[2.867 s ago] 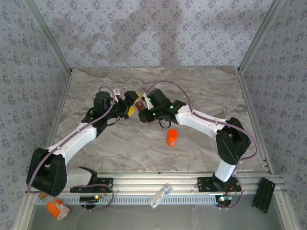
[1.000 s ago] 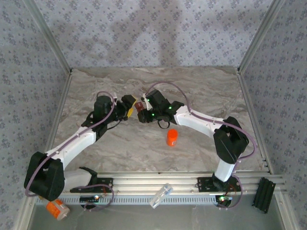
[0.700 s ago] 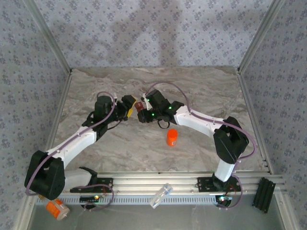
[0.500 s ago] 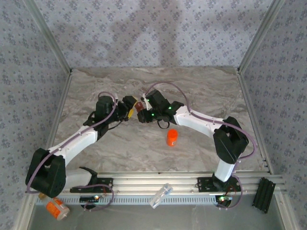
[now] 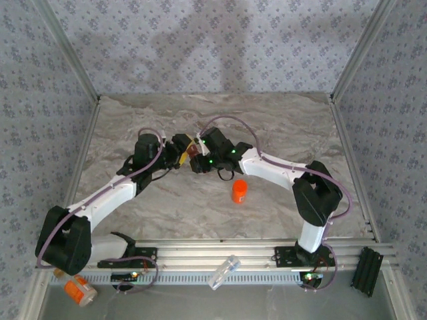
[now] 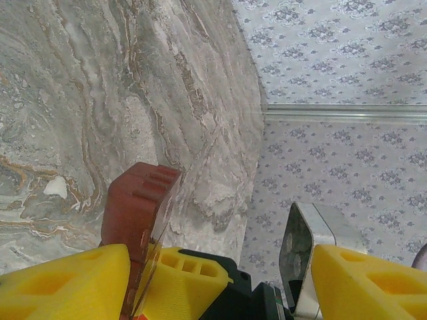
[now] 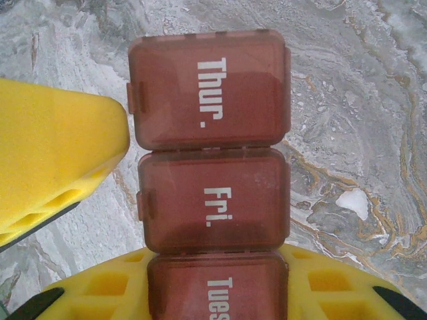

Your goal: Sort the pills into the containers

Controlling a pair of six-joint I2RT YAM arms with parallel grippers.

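The containers (image 7: 210,140) are one dark red-brown pill box with shut lids marked Thur., Fri. and Tues. My right gripper (image 7: 217,288) is shut on the box, one yellow finger on each side of the Tues. end. From above, the box (image 5: 193,148) is a small patch where the two grippers meet, with the right gripper (image 5: 199,155) against it. My left gripper (image 5: 182,152) stands open. One of its yellow fingers (image 7: 53,167) is close beside the Thur. and Fri. lids. In the left wrist view the box (image 6: 137,203) is just inside the left finger of that gripper (image 6: 213,267). The pills are out of view.
A small orange vial (image 5: 239,191) stands on the marble table (image 5: 280,127) in front of the right forearm. On the metal rail at the near edge lie a clear tube (image 5: 223,272) and a white-capped orange bottle (image 5: 79,291). Patterned walls close three sides.
The left gripper has closed a little. The right gripper has stayed shut on the box and has hardly moved.
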